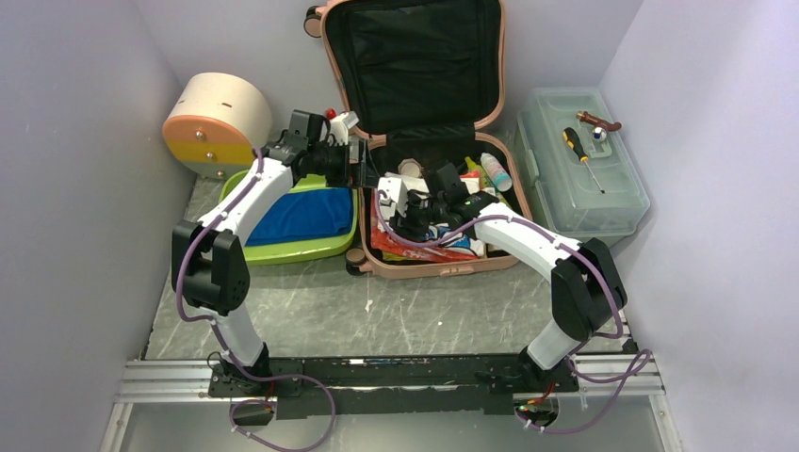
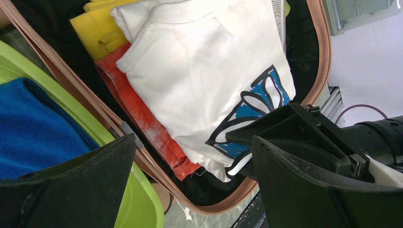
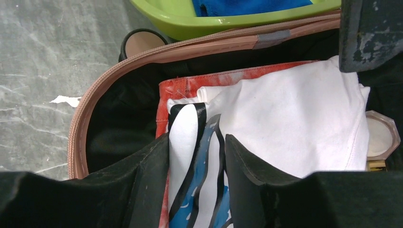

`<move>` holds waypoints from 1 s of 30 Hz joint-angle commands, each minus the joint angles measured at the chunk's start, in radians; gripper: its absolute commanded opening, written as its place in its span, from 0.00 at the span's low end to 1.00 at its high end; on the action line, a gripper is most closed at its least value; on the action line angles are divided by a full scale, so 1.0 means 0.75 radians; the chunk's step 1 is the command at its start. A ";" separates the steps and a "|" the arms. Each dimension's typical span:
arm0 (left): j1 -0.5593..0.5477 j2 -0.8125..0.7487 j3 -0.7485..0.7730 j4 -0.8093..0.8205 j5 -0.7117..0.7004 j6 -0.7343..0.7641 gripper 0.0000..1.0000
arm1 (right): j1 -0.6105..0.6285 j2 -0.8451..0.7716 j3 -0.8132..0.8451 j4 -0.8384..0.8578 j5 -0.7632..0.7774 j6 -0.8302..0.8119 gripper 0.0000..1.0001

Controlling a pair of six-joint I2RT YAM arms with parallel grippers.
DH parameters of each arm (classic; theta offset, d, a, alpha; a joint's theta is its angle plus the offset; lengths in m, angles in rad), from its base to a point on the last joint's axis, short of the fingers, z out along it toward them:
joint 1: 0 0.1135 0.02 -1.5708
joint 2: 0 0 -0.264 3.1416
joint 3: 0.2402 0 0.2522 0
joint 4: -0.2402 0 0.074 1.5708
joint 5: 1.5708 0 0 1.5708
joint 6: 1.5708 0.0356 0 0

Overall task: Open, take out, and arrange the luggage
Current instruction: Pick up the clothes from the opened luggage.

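The salmon-pink luggage lies open on the table, its black-lined lid leaning on the back wall. Inside it a folded white T-shirt with a blue print lies on an orange cloth and a yellow one. My right gripper is down in the case, its jaws part open around a raised fold of that T-shirt. My left gripper hangs wide open over the case's left edge, with nothing between its fingers.
A lime-green tub holding a blue cloth sits against the case's left side. A cream round box stands behind the tub. A translucent toolbox with a screwdriver on its lid stands on the right. A bottle lies inside the case.
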 commanded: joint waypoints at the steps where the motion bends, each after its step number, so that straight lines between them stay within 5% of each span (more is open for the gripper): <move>1: -0.016 -0.026 -0.003 0.034 0.017 -0.007 0.97 | -0.013 -0.018 0.067 0.036 -0.051 0.021 0.51; 5: -0.023 -0.024 -0.009 0.039 0.019 -0.012 0.97 | -0.013 -0.004 0.061 0.042 -0.026 0.016 0.46; 9: -0.029 -0.018 -0.015 0.047 0.025 -0.040 0.97 | -0.013 0.000 0.068 0.030 -0.001 -0.004 0.12; 12: -0.029 -0.005 -0.017 0.056 0.069 -0.108 0.96 | -0.024 -0.019 0.078 0.009 0.004 -0.034 0.01; 19: -0.063 0.087 0.046 0.001 0.227 -0.249 0.89 | -0.119 -0.114 0.091 -0.007 0.009 -0.054 0.00; 30: -0.145 0.211 0.120 -0.080 0.192 -0.318 0.91 | -0.171 -0.205 0.036 0.038 -0.005 -0.046 0.00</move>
